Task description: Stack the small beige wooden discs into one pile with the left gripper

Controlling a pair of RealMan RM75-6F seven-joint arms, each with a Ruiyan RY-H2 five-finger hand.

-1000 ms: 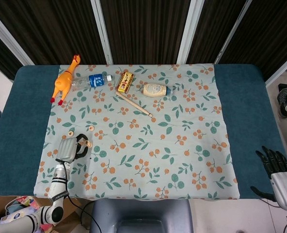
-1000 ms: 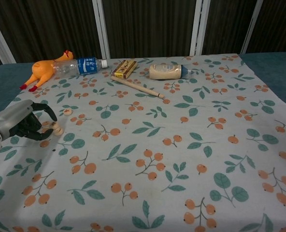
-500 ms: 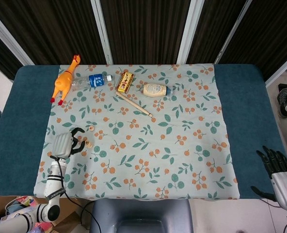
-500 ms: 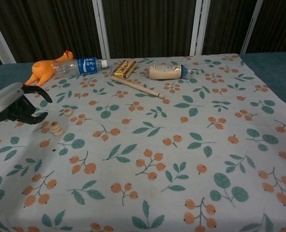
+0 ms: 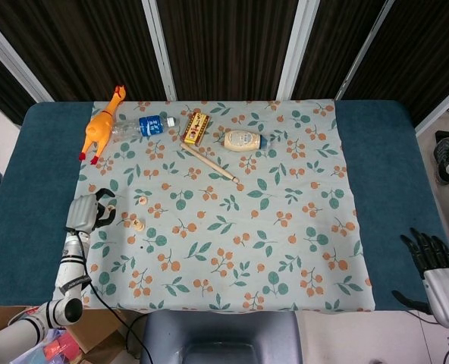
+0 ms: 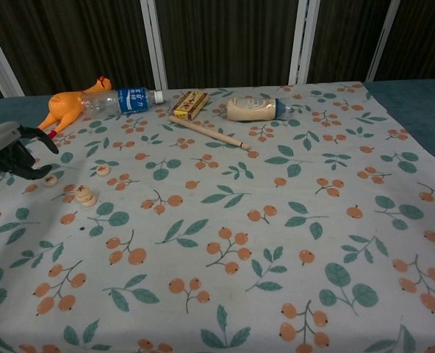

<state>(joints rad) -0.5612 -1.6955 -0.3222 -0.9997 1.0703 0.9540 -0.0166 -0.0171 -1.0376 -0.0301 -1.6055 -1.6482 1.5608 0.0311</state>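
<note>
Left hand open, empty, beside a loose disc. Discs look light, stiff, slick: pinch by the rim.

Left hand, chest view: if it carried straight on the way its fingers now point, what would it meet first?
Probably the loose disc just beyond the left hand: its curled fingers point nearly level across the cloth toward it. The small disc pile sits further right, likely off that line; depth is uncertain.

Right hand partly out of frame
</note>
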